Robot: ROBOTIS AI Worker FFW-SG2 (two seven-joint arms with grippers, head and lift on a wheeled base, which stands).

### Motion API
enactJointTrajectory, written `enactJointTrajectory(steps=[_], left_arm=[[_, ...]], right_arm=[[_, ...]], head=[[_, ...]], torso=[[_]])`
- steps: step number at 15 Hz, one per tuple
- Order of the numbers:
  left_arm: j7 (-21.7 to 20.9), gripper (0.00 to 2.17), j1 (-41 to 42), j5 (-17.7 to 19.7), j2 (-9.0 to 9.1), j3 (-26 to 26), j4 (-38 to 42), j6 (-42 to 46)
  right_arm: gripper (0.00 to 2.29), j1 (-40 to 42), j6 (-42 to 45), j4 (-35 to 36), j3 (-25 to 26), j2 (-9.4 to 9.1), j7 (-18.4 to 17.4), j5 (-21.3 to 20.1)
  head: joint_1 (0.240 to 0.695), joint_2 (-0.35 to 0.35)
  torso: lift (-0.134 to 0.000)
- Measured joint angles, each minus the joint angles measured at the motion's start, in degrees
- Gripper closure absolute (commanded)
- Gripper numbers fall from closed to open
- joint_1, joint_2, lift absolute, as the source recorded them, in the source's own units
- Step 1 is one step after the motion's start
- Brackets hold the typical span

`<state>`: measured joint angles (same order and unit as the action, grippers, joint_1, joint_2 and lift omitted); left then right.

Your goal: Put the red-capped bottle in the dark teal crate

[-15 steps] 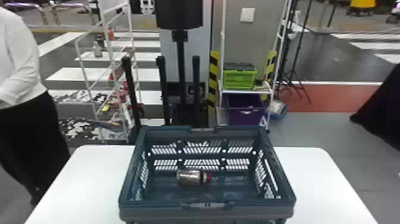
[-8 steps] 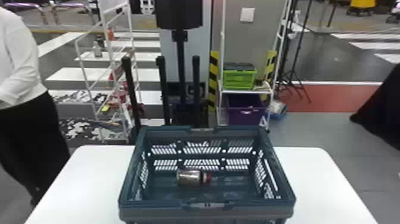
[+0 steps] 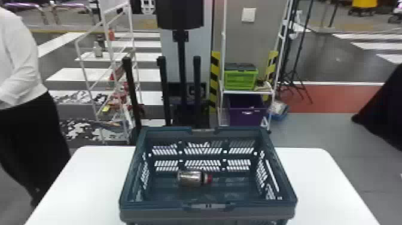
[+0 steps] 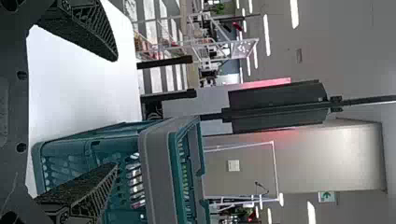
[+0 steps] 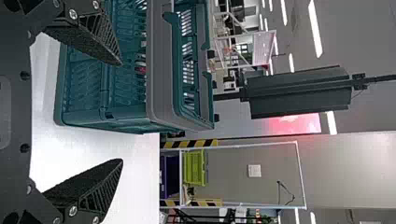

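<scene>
"Can we read any labels?"

"We see dark marks on the grey latch plate (image 3: 221, 206) of the dark teal crate (image 3: 155, 207), and a pale arrow-like symbol on a green sign (image 4: 327, 196) behind. Any print on the red-capped bottle (image 3: 190, 178) is too small for us to tell."

"Where do we find the bottle?"

"Inside the crate, lying on its side on the floor, a little left of the middle, its red cap (image 3: 210, 179) towards our right. The crate stands on the white table (image 3: 323, 182)."

"And our grippers?"

"Our left gripper (image 4: 116, 112) has its fingers spread wide, gripping nothing. Our right gripper (image 5: 122, 112) is just as wide and just as empty. Both are apart from the bottle; from our right wrist we glimpse its red cap through the crate's slotted wall, beyond the fingers."
</scene>
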<state>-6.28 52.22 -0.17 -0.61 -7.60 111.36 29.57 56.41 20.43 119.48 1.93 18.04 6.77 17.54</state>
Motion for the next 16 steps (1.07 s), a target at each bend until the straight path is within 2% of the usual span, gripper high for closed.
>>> enactJointTrajectory(steps=[9,16], left_arm=[[0.81,0.09,0.87,-1.23,0.0,0.92,1.81,-2.14],[0.48,0.09,0.86,-2.56,0.0,0.92,1.41,-1.94]], right_arm=[[0.15,-0.5,-0.17,-0.12,0.02,0.08,0.0,0.28],[0.15,-0.25,0.39,-0.04,-0.28,-0.61,0.0,-0.24]], head=[[0.499,0.0],[0.499,0.0]], torso=[[0.0],[0.0]])
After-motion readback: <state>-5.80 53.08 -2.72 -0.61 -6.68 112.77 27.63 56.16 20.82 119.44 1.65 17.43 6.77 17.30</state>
